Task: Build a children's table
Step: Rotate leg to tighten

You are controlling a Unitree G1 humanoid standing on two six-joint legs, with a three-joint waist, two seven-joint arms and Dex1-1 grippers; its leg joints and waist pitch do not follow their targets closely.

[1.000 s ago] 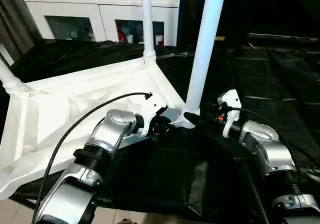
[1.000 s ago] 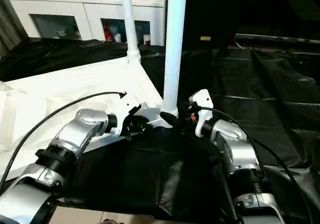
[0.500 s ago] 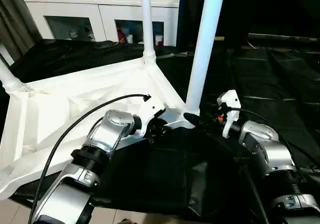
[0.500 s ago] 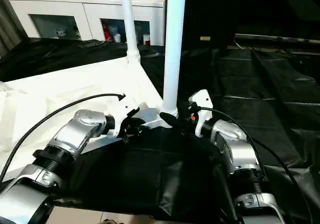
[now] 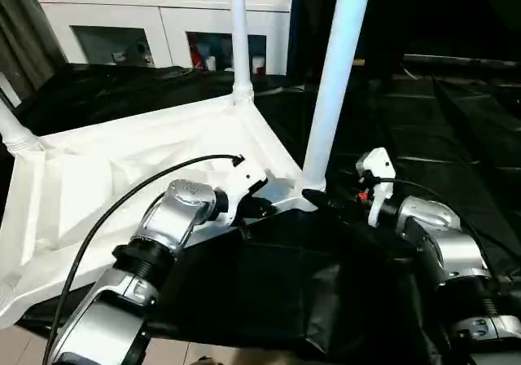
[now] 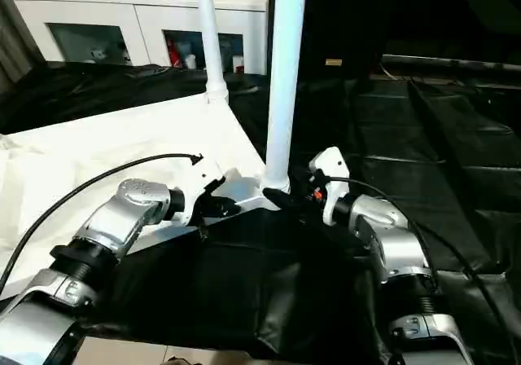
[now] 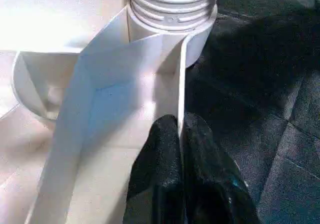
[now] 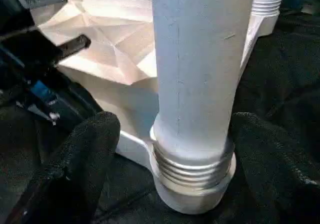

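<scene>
- Here, the left tool (image 7: 180, 130) is clenched on the thin rim wall (image 7: 181, 84) of the children's table (image 5: 122, 178), one black finger on each face of the wall, just beside the corner socket.
- That pinch looks like the anchor for the step in hand, seating the near leg (image 5: 334, 80). It should hold firm and low on the wall so the corner cannot skate or lift.
- The right tool (image 8: 175, 139) is released, its two fingers standing wide on either side of the leg's foot, near the threaded collar (image 8: 192, 166) but apart from it.
- To do this well, close the right tool squarely on the smooth tube just above the collar, not on the threads, where the pads would likely slip.
- Threads are exposed above the socket, so the leg is probably not fully home. Turn it about its own axis, without leaning it sideways, or the thread may bind.
- The children's table lies upside down, ribbed underside up, on the black-draped tabletop (image 5: 456, 120), its near corner close to the robot.
- Another leg (image 5: 238, 31) stands at the far corner, and a third (image 5: 12, 129) at the left corner.
</scene>
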